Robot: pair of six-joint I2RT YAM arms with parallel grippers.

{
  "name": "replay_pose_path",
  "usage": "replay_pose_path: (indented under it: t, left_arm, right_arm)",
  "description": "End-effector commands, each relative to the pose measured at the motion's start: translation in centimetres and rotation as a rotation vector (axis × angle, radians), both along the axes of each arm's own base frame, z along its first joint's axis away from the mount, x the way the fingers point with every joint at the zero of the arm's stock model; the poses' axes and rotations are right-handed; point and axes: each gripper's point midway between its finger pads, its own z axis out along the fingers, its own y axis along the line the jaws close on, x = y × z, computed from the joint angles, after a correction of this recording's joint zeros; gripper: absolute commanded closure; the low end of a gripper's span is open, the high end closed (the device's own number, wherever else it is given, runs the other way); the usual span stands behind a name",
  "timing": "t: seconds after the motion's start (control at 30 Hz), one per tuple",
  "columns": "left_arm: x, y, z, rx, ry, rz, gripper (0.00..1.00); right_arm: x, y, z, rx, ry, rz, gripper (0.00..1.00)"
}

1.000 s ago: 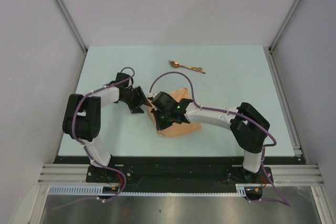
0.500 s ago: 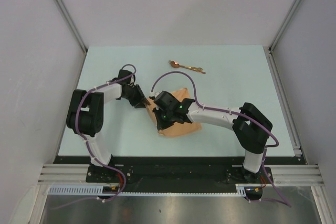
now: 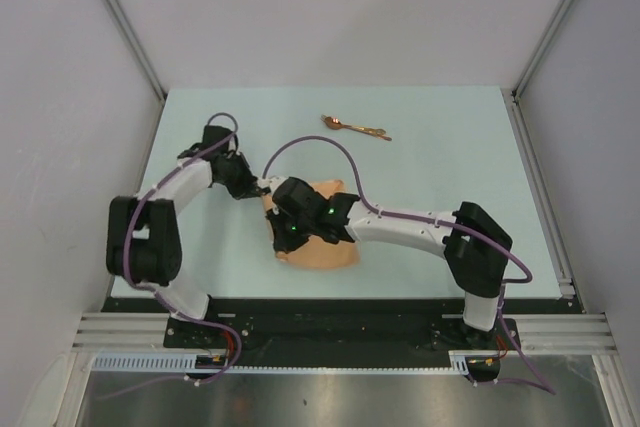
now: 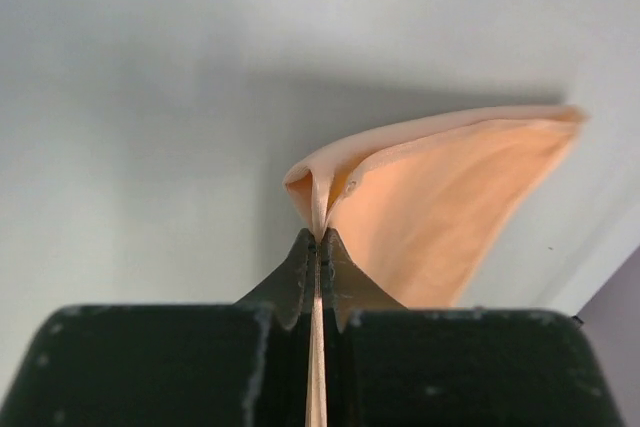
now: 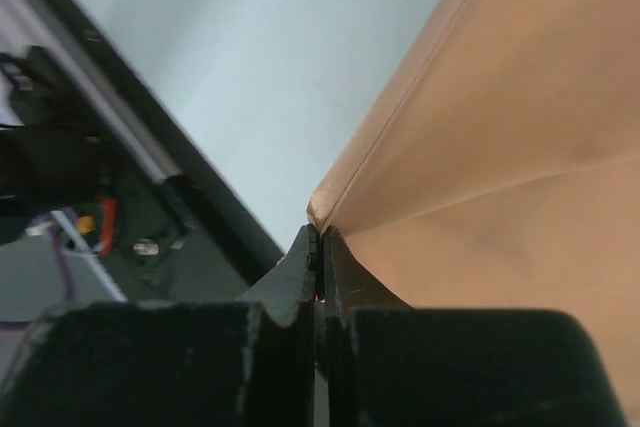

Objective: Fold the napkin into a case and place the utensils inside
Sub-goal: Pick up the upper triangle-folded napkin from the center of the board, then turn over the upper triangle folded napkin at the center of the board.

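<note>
Risks first. Both pincers were pinching thin cloth, so slip is the likeliest failure. The left pincer (image 4: 318,242) was clamped on a bunched corner of the napkin (image 4: 450,197) with a long strip of fabric running deep between the fingers. A sideways tug could pull it free. The right pincer (image 5: 318,237) was pressed together on another corner, right where a crease ran in, and that bite looked shallow. If the arms pull unevenly, I'd expect the cloth to skew and the fold to come out crooked, leaving no usable pocket. Both wrists were crowded over the cloth, so a clash is possible too.

Position: in the top view the napkin sat centre frame, slightly low, partly hidden under the right wrist. The left pincer held its upper-left corner and the right pincer its lower-left edge. In the left wrist view the cloth fanned up and right from the tips, lifted off the worktop (image 3: 450,177). The utensils (image 3: 355,127) lay at upper centre of the top view, well apart from the cloth and both pincers, not yet handled.
</note>
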Motion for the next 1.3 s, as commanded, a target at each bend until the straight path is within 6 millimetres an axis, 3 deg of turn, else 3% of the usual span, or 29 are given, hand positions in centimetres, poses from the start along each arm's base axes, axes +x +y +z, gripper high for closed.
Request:
replay_pose_path:
  t: [0.0,0.03,0.07,0.1,0.17,0.2,0.23,0.3,0.37,0.43,0.47,0.5,0.53,0.57,0.6,0.67,0.7,0.73,0.77,0.83,0.87,0.9,0.97,1.0,1.03,1.1,1.13,1.27]
  left_arm:
    - [1.4,6.8,7.6,0.083,-0.235,0.145,1.00]
    - [1.0,8.9,8.6,0.100,-0.242,0.201,1.00]
    - [0.7,9.9,11.3,0.113,-0.314,0.230,1.00]
    - [0.8,11.1,13.2,0.134,-0.360,0.260,1.00]
    - [0.2,13.7,16.3,0.188,-0.428,0.335,1.00]
    - [-0.1,14.3,19.8,0.212,-0.516,0.355,1.00]
    - [-0.4,14.9,21.2,0.232,-0.547,0.378,1.00]
    - [-1.0,15.5,24.8,0.265,-0.640,0.415,1.00]
    - [-0.6,15.4,26.2,0.256,-0.697,0.423,1.00]
    - [0.2,14.7,25.5,0.214,-0.705,0.404,1.00]
    - [0.7,14.2,25.0,0.194,-0.701,0.389,1.00]
    - [1.6,13.2,24.3,0.153,-0.710,0.358,1.00]
    - [2.8,11.7,22.6,0.130,-0.671,0.314,1.00]
    - [3.3,10.6,21.7,0.119,-0.658,0.288,1.00]
    - [4.3,9.9,20.9,0.114,-0.655,0.289,1.00]
    - [5.9,6.0,18.7,0.081,-0.632,0.216,1.00]
    - [6.8,5.1,18.3,0.087,-0.639,0.220,1.00]
    - [7.0,2.6,17.6,0.071,-0.624,0.173,1.00]
    - [7.8,1.4,15.4,0.074,-0.574,0.155,1.00]
    - [8.7,-1.3,14.4,0.046,-0.569,0.119,1.00]
    - [9.2,-2.2,12.7,0.041,-0.527,0.107,1.00]
    - [9.5,-3.5,12.5,0.030,-0.522,0.084,1.00]
    - [9.9,-4.9,10.1,0.040,-0.471,0.045,1.00]
    - [10.4,-5.6,10.2,0.040,-0.479,0.027,1.00]
    - [10.2,-6.9,9.8,0.041,-0.473,0.001,1.00]
    - [10.2,-8.8,8.6,0.033,-0.457,-0.040,1.00]
    - [10.4,-9.4,8.2,0.030,-0.452,-0.052,1.00]
    - [10.8,-11.6,6.5,0.030,-0.429,-0.108,1.00]
  right_arm:
    - [-4.5,6.7,6.8,0.220,0.022,0.183,1.00]
    - [-5.0,7.9,7.9,0.258,0.027,0.203,1.00]
    - [-5.9,8.9,8.0,0.275,0.055,0.239,1.00]
    - [-6.9,10.5,10.8,0.336,0.043,0.280,1.00]
    - [-8.8,12.0,12.8,0.397,0.067,0.346,1.00]
    - [-9.4,12.7,13.4,0.419,0.075,0.371,1.00]
    - [-10.4,13.4,15.2,0.470,0.073,0.403,1.00]
    - [-11.6,13.3,16.9,0.532,0.118,0.438,1.00]
    - [-12.0,13.0,17.4,0.594,0.162,0.456,1.00]
    - [-12.1,12.5,19.2,0.688,0.167,0.483,1.00]
    - [-11.3,11.9,17.4,0.672,0.207,0.454,1.00]
    - [-11.1,11.4,16.8,0.676,0.260,0.430,1.00]
    - [-11.0,11.0,17.9,0.733,0.263,0.445,1.00]
    - [-10.1,10.0,15.4,0.703,0.297,0.406,1.00]
    - [-9.7,9.5,14.9,0.703,0.320,0.378,1.00]
    - [-8.4,8.3,14.3,0.713,0.323,0.347,1.00]
    - [-8.2,7.1,11.8,0.676,0.359,0.310,1.00]
    - [-7.9,6.6,11.7,0.700,0.361,0.290,1.00]
    - [-7.0,5.8,11.2,0.694,0.358,0.263,1.00]
    - [-6.2,4.4,8.1,0.616,0.357,0.204,1.00]
    - [-5.8,3.8,7.7,0.598,0.349,0.184,1.00]
    - [-5.4,2.3,5.3,0.546,0.368,0.137,1.00]
    - [-4.8,0.6,4.1,0.523,0.352,0.092,1.00]
    - [-4.1,-0.5,3.0,0.499,0.353,0.058,1.00]
    - [-4.4,-2.0,0.7,0.444,0.366,0.031,1.00]
    - [-4.1,-3.7,-0.4,0.420,0.369,-0.001,1.00]
    - [-4.0,-5.4,-2.3,0.384,0.390,-0.042,1.00]
    - [-3.7,-8.3,-4.7,0.341,0.409,-0.103,1.00]
